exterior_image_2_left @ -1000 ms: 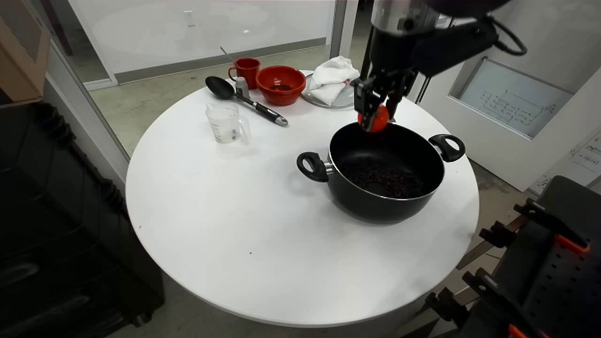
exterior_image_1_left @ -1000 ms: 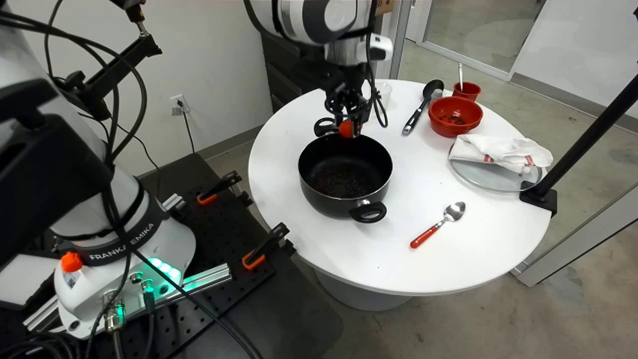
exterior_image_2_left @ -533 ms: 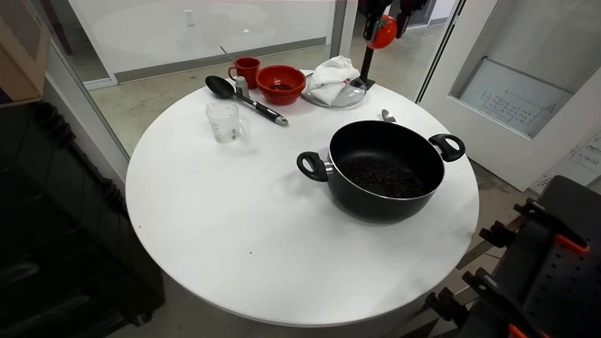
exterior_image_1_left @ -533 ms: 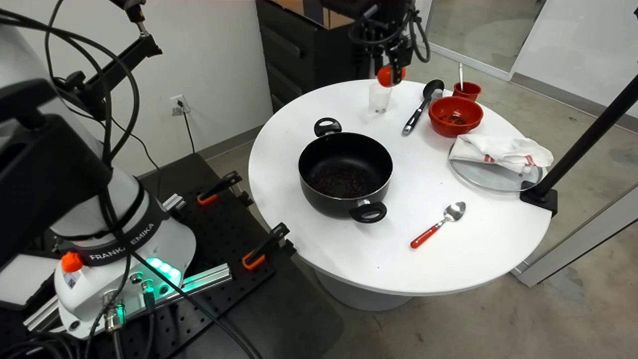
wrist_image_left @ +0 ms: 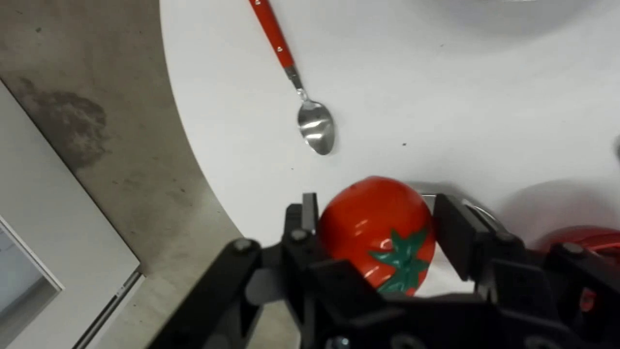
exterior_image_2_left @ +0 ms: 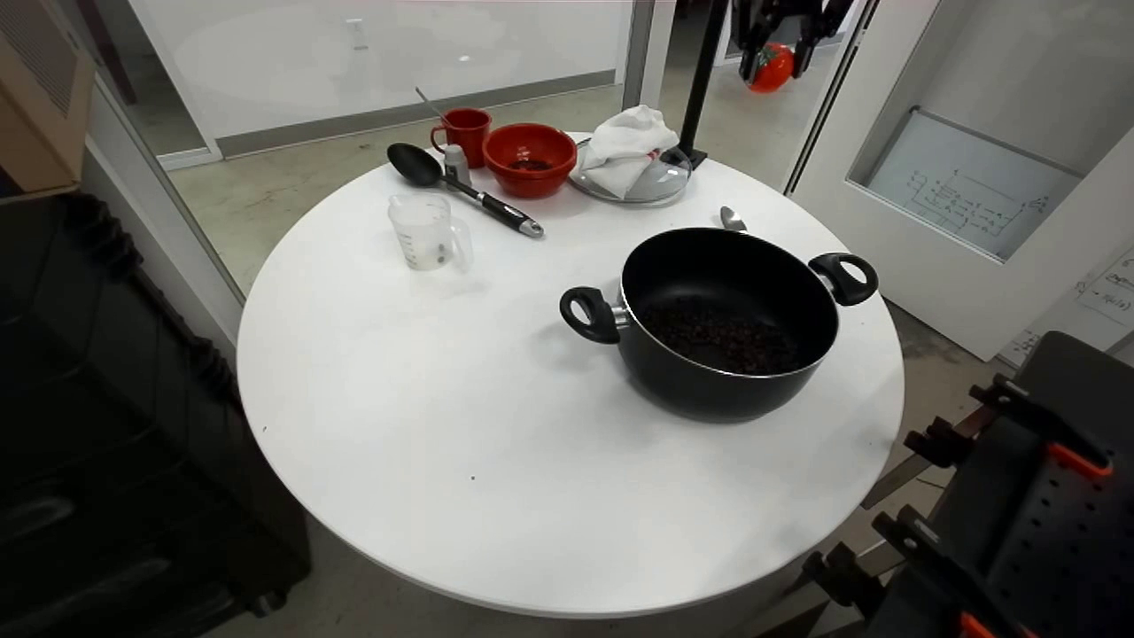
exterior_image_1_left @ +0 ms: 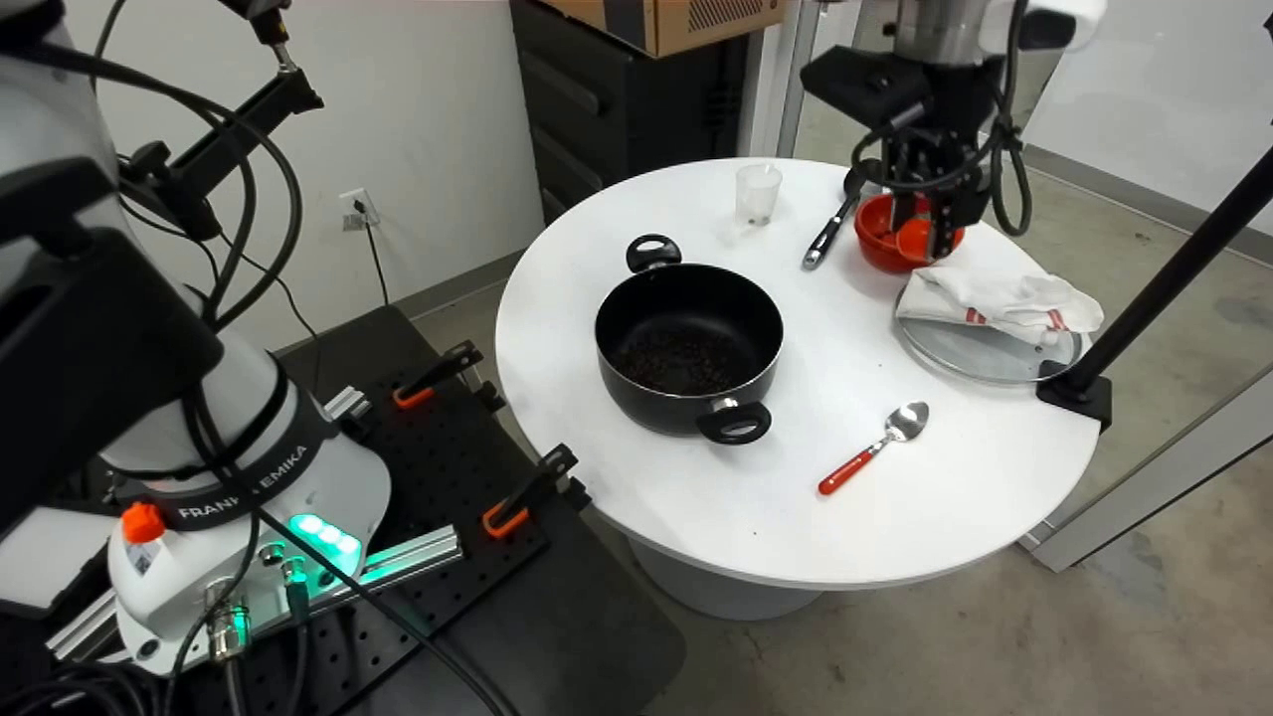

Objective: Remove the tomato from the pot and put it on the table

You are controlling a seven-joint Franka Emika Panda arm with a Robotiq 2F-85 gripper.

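- Bench is stretching open between black cooking pot and red-handled spoon.
- Glass lid, white towel and black pole are obstructing one edge.

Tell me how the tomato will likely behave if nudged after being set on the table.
The tomato would probably roll: its shape is nearly round and the table looks flat. Its glossy highlights suggest a slick surface that may slip. It seems fairly firm, since no dent shows where the pincer grips it.

Slanting down in both exterior views, sharing table and pot; facing past nearby robot base in an exterior view; peering steeply down, close to tomato, in wrist view.
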